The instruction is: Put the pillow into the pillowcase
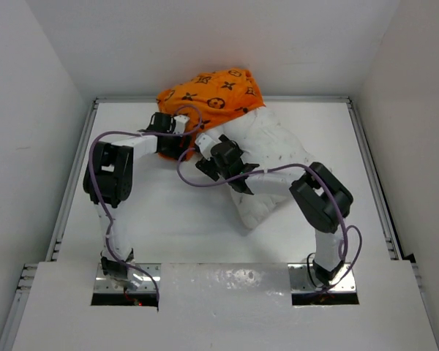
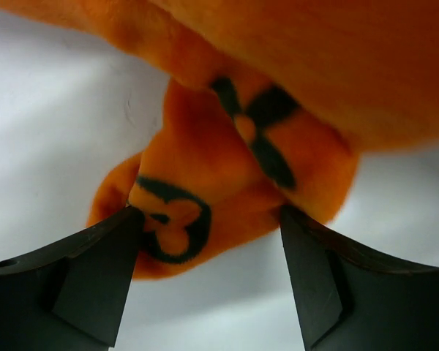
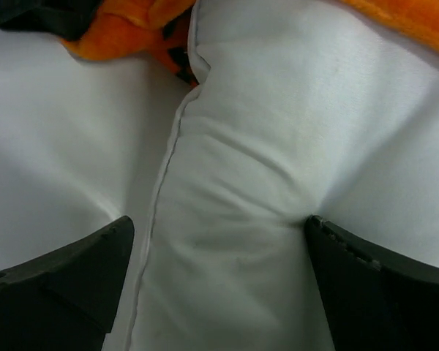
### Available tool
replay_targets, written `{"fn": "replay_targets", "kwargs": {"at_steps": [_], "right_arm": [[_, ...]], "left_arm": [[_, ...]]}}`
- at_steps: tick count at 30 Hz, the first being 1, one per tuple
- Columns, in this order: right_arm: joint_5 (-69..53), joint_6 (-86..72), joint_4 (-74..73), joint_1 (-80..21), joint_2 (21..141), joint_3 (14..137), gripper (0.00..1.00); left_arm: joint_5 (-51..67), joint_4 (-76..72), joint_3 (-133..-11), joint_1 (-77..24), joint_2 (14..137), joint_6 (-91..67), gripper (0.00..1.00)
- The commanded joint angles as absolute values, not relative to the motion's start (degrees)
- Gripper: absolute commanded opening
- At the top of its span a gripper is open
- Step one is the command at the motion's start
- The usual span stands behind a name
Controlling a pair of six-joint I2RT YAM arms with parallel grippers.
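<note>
Left gripper (image 2: 211,213): fingers fill the bottom of the left wrist view, set apart with a fold of the pillowcase (image 2: 293,44) between them. The fleece touches both tips. Can't tell whether it's pinched or just sitting there.

Right gripper (image 3: 218,221): jaws wide, holding nothing, straddling a bulge of the pillow (image 3: 278,131) next to its seam. Creases at one tip suggest it's pressing down.

Top view: the pillow lies diagonally at centre-right of the table (image 1: 168,227), with its far end under the pillowcase, which is bunched at upper centre. Most of the pillow is bare, so I'd call it early.

Step in hand, my read: dragging the case opening down over the pillow. Left works the hem while right pins the pillow.

Next move needs:
- left to get a firm pinch on a single layer of the hem, not the whole fold
- a pull toward the bottom of the frame, along the pillow's length
- right to keep the pillow pinned or shove it up-frame, without trapping the hem under its own fingers

In the way:
- the back wall (image 1: 205,36) is right behind the bunched case, so there's little room to push
- both wrists are crowded at frame centre, so there's a collision risk
- purple cables (image 1: 95,157) loop near the fabric
- fleece on a plump pillow will probably drag and bunch
</note>
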State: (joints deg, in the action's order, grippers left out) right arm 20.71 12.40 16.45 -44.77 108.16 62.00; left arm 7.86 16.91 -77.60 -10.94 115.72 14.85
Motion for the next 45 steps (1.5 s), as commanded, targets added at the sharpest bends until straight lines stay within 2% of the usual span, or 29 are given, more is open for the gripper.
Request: {"fn": "replay_targets", "kwargs": {"at_steps": [1, 3, 4, 5, 6, 7, 8, 11, 12, 13, 14, 15, 16, 17, 20, 25, 31, 36, 40, 42, 43, 44, 45], "right_arm": [[26.62, 12.75, 13.45, -44.21, 113.46, 65.91, 0.91], [27.33, 10.29, 11.61, -43.51, 115.39, 68.28, 0.71], [26.99, 9.33, 11.43, -42.81, 115.84, 68.73, 0.46], [26.37, 8.1, 11.34, -42.45, 116.1, 69.08, 0.23], [26.19, 7.56, 12.73, -42.19, 116.45, 68.82, 0.03], [25.32, 7.38, 14.22, -41.75, 116.54, 68.47, 0.0], [23.66, 7.56, 14.5, -41.57, 116.54, 68.55, 0.0], [18.38, 5.81, 17.21, -41.4, 114.79, 69.95, 0.0], [17.76, 4.84, 18.53, -41.31, 114.18, 70.48, 0.0], [17.58, 1.61, 19.76, -40.96, 113.04, 71.18, 0.0], [17.23, -0.51, 21.78, -40.43, 112.51, 73.28, 0.0], [16.79, -4.09, 23.19, -39.12, 111.54, 74.43, 0.0], [16.44, -10.57, 24.77, -38.33, 111.1, 75.92, 0.0], [16.35, -13.59, 29.74, -37.54, 110.57, 76.29, 0.0], [21.78, -19.5, 41.25, -36.91, 110.3, 77.69, 0.0], [30.31, -26.0, 42.11, -37.44, 114.07, 84.36, 0.0], [34.45, -32.06, 33.15, -37.09, 119.17, 86.22, 0.0], [24.01, -38.93, 27.61, -32.96, 124.71, 91.21, 0.0], [11.22, -31.23, 20.67, -31.91, 131.65, 102.54, 0.0], [6.7, -30.06, 18.11, -31.82, 132.45, 102.49, 0.23], [1.89, -30.23, 20.11, -31.9, 131.58, 99.0, 0.59], [0.11, -30.32, 22.13, -31.73, 130.44, 96.35, 0.7], [-2.09, -31.02, 27.89, -31.73, 127.04, 90.15, 0.76]], "left_arm": [[3.34, 9.67, -79.19, -12.39, 118.47, 14.76, 0.72], [4.13, 9.84, -79.28, -12.48, 119.0, 15.64, 0.62], [4.13, 9.84, -79.28, -12.39, 119.18, 15.47, 0.52], [4.13, 10.1, -79.45, -12.31, 119.27, 15.47, 0.33], [4.3, 9.85, -79.63, -12.22, 119.35, 15.56, 0.23], [4.65, 10.02, -79.98, -12.22, 119.36, 15.9, 0.0], [5.01, 10.72, -80.24, -12.22, 119.36, 16.0, 0.0], [17.8, 20.51, -84.54, -11.95, 119.18, 20.71, 0.0], [28.98, 24.74, -86.03, -12.13, 119.09, 24.05, 0.0], [35.09, 29.66, -89.53, -12.82, 118.74, 28.69, 0.0], [40.55, 43.02, -91.39, -13.27, 118.48, 43.79, 0.0], [50.26, 51.42, -94.63, -13.88, 118.04, 53.43, 0.0], [53.75, 63.51, -95.7, -13.97, 117.86, 60.83, 0.0], [56.14, 66.76, -96.5, -13.89, 117.77, 68.04, 0.0], [63.69, 75.29, -99.31, -14.06, 117.33, 75.12, 0.0], [71.18, 75.5, -105.63, -15.2, 116.81, 71.9, 0.0], [76.12, 75.59, -114.85, -16.08, 116.81, 65.84, 0.0], [73.21, 75.67, -115.14, -16.08, 115.05, 60.92, 0.0], [74.88, 75.67, -108.47, -15.47, 112.5, 58.19, 0.0], [74.36, 75.5, -104.7, -13.9, 111.98, 59.15, 0.0], [73.75, 75.5, -103.55, -13.28, 111.71, 59.85, 0.0], [72.17, 75.5, -102.49, -11.97, 111.53, 59.94, 0.0], [71.55, 75.5, -101.18, -11.34, 111.45, 59.68, 0.04]]}}
